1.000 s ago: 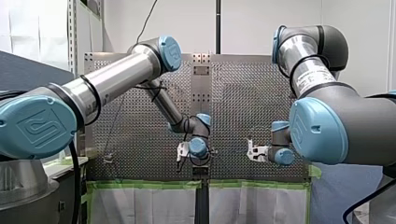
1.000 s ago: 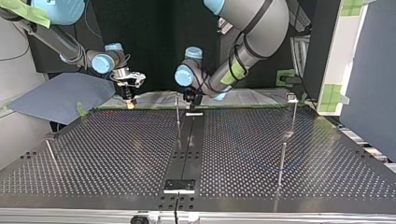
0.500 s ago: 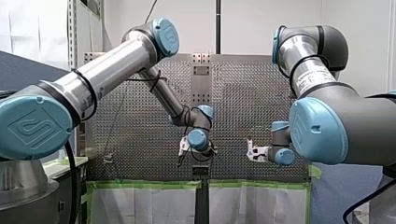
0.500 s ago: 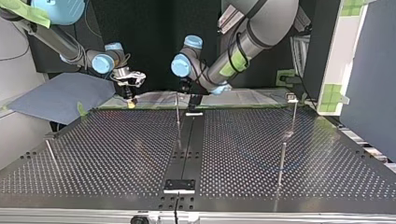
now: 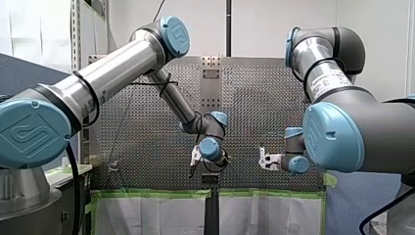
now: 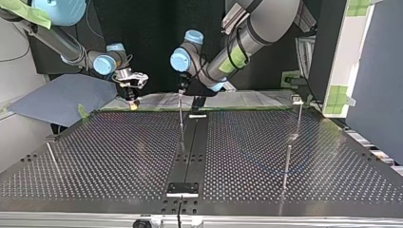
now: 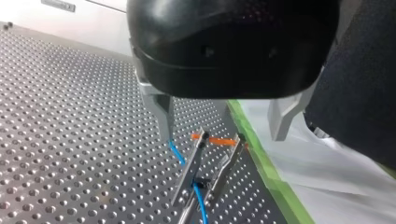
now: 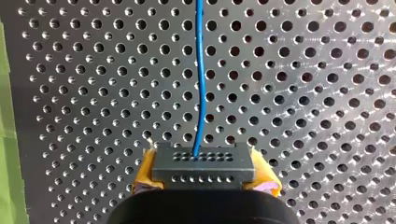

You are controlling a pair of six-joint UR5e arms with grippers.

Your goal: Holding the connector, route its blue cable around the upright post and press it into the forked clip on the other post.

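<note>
Two arms reach over one perforated metal surface [image 5: 147, 132] in the front view, my left arm [image 5: 112, 78] and my right arm [image 5: 342, 132]; each carries one tool, the left tool [image 5: 195, 159] near the middle, the right tool [image 5: 265, 160] well apart toward the view's right; green tape [image 5: 151, 194] edges the surface; a pale wall [image 5: 264, 24] stands behind.

Four thin posts [image 6: 180, 116] stand on the surface in the top view: one at the middle beside a black strip [image 6: 190, 147], two at the view's right, one at its left; a grey-blue sheet [image 6: 62, 97] lies beyond the far left corner.

Left wrist view: the left tool's two metal fingers [image 7: 161, 114] stand wide apart, gripping nothing; under them one forked clip [image 7: 194, 170] has two prongs with an orange band [image 7: 215, 139] across their tips; one blue cable [image 7: 200, 200] runs between the prongs.

Right wrist view: the right tool's yellow pads [image 8: 142, 172] are clamped on one black connector [image 8: 204, 165]; its long axis runs pad to pad, its holed face points away from the tool; the cable leaves that face and runs ahead over the surface, slightly bent.
</note>
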